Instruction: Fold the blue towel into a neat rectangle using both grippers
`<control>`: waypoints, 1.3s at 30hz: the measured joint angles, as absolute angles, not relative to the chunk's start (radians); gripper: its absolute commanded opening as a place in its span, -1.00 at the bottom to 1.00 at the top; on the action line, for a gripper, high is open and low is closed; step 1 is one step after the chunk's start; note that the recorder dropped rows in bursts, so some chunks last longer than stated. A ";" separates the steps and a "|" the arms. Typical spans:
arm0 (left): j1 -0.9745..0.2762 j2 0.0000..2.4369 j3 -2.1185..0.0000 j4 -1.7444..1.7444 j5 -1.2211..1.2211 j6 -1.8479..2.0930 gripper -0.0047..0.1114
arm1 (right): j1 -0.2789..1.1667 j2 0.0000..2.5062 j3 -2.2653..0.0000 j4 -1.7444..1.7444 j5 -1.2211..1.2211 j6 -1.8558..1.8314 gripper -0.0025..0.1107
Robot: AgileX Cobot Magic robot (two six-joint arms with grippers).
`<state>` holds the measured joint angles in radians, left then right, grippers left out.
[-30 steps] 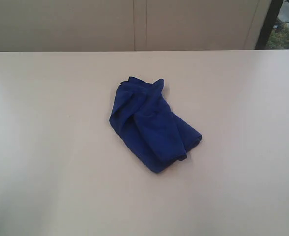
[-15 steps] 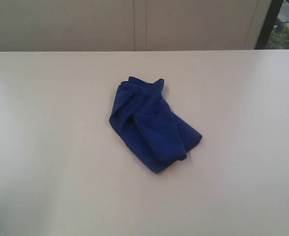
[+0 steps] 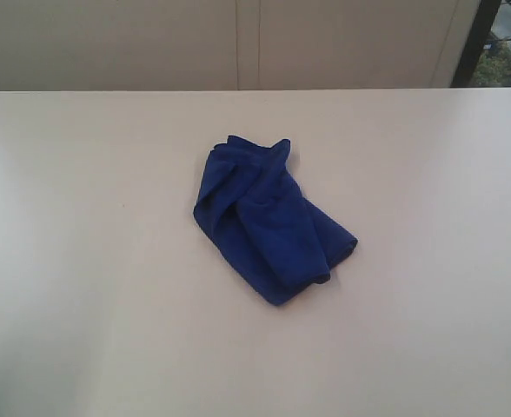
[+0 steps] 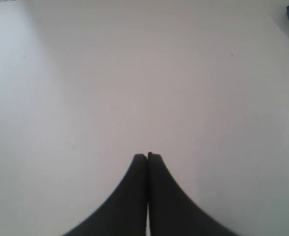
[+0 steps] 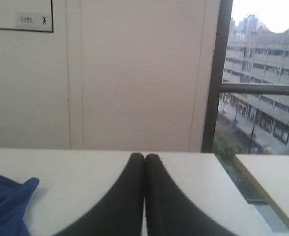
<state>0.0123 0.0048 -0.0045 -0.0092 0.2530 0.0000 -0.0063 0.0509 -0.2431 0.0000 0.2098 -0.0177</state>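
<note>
On table (image 3: 82, 261) centre: blue towel (image 3: 268, 217) crumpled | left fingers (image 4: 132, 196) closed, empty, aimed downward | right fingers (image 5: 130, 196) closed, empty, level

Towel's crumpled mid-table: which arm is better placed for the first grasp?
Left, narrowly. The left gripper aims down at the table with the blue towel at its view's edge; the right gripper aims level toward the wall, towel off to one side. Both have shut jaws and must open first.
</note>
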 measured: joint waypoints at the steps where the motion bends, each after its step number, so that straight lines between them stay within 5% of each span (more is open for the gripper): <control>1: 0.012 0.005 -0.005 -0.009 0.253 0.000 -0.92 | -0.006 0.079 -0.274 0.000 0.250 -0.014 -0.96; 11: 0.012 0.005 -0.005 -0.009 0.253 0.000 -0.92 | -0.006 0.533 -0.548 0.010 0.595 0.034 -0.96; 20: 0.012 0.005 -0.005 -0.009 0.253 0.000 -0.92 | -0.006 0.606 -0.556 0.023 0.620 0.098 -0.96; 39: 0.012 0.005 -0.005 -0.009 0.253 0.000 -0.92 | 0.128 1.283 -0.891 0.517 0.631 -0.197 -0.96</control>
<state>0.0123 0.0048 -0.0045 -0.0092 0.2530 0.0000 0.1281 1.2827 -0.8907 0.5170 0.6314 -0.1973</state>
